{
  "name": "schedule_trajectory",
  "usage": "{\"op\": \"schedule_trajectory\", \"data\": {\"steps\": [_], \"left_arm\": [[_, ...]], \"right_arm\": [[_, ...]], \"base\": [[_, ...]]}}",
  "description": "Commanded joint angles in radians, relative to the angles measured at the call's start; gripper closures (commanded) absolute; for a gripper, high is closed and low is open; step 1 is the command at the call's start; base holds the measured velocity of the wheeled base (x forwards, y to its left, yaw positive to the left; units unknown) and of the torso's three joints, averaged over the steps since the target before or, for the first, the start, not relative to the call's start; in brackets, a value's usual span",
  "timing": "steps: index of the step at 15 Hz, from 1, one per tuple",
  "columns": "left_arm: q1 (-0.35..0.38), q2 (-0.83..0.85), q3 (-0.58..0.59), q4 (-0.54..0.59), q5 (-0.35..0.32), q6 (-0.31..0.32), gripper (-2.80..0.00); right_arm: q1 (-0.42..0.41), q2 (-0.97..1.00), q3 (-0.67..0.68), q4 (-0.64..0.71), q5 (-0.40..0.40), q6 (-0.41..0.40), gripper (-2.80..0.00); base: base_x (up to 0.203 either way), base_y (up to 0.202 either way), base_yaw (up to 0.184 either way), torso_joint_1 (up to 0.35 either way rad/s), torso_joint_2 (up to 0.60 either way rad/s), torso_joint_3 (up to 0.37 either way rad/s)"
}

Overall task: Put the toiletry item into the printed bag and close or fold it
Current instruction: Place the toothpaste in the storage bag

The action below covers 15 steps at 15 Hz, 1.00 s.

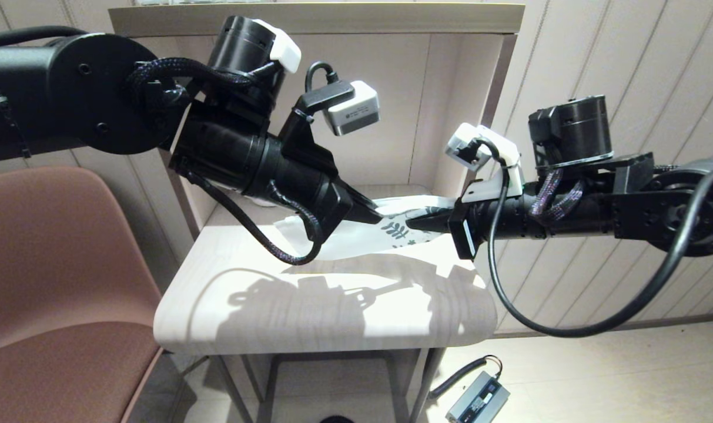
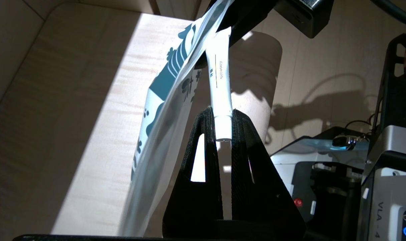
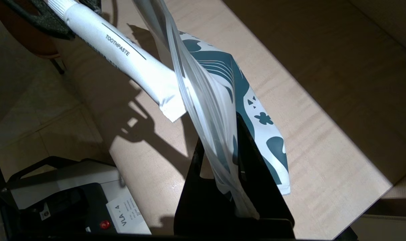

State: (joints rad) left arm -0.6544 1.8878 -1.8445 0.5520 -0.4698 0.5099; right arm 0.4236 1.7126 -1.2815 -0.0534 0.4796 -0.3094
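Arms both raised over the pale wooden table (image 1: 262,305), tips meeting mid-air. Left gripper (image 2: 223,125) reaches in from the left, fingers clamped on the cap end of the toiletry item (image 2: 219,83), a white tube marked TOOTHPASTE. Right gripper (image 3: 228,157) is level from the right, pinching an edge of the printed bag (image 3: 236,87), which hangs above the table. Tube's flat end touches the bag's mouth edge; whether it is inside, can't tell.

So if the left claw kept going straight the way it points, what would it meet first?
Probably the white plastic zip pouch with teal prints held by the right claw: the white toothpaste tube in the left claw already points at it; depth is unclear.
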Motion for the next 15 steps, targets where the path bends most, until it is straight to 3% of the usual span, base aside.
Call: {"op": "schedule_trajectory", "data": {"steps": [1, 8, 11, 15], "left_arm": [[0.004, -0.029, 0.008, 0.009, -0.003, 0.004, 0.0], [0.004, -0.033, -0.011, 0.032, 0.002, 0.019, 0.0], [0.004, -0.029, -0.065, 0.141, 0.004, 0.048, 0.0], [0.004, -0.018, -0.07, 0.15, 0.009, 0.054, 0.0]], "right_arm": [[0.005, 0.001, -0.001, -0.002, 0.002, -0.002, 0.0], [0.012, 0.003, -0.001, -0.002, 0.002, -0.001, 0.0], [0.012, 0.002, -0.001, 0.0, 0.002, -0.001, 0.0], [0.013, 0.002, 0.005, -0.003, 0.002, -0.001, 0.0]], "base": [[0.0, 0.0, 0.0, 0.0, 0.0, 0.0], [0.0, 0.0, 0.0, 0.0, 0.0, 0.0], [0.0, 0.0, 0.0, 0.0, 0.0, 0.0], [0.0, 0.0, 0.0, 0.0, 0.0, 0.0]]}}
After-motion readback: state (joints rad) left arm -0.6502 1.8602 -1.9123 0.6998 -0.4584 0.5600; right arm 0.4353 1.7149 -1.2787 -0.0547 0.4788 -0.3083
